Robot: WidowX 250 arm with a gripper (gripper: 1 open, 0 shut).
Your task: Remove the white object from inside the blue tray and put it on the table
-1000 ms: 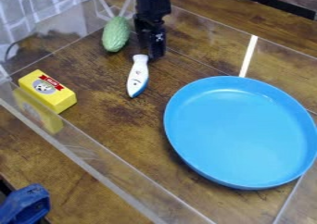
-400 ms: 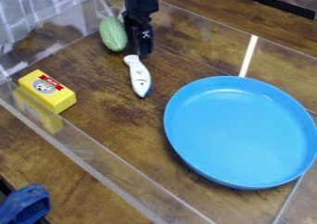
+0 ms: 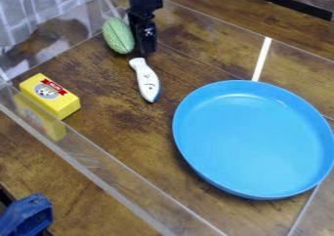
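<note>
The white object [image 3: 145, 80] lies flat on the dark wooden table [image 3: 222, 45], left of the blue tray [image 3: 255, 137], with its tapered end towards the tray. The round tray is empty. My black gripper [image 3: 141, 48] points down just behind the white object, beside a green oval toy [image 3: 119, 35]. It stands open with nothing between its fingers and is clear of the white object.
A yellow box [image 3: 47, 96] sits near the left edge behind the clear acrylic edging [image 3: 92, 167]. A blue item [image 3: 23, 216] shows at the bottom left corner. A pale strip [image 3: 263, 59] lies on the table beyond the tray.
The gripper has drawn away from the white object, up and to the left in the picture, towards the green toy. The white object has swung slightly and now lies still.
</note>
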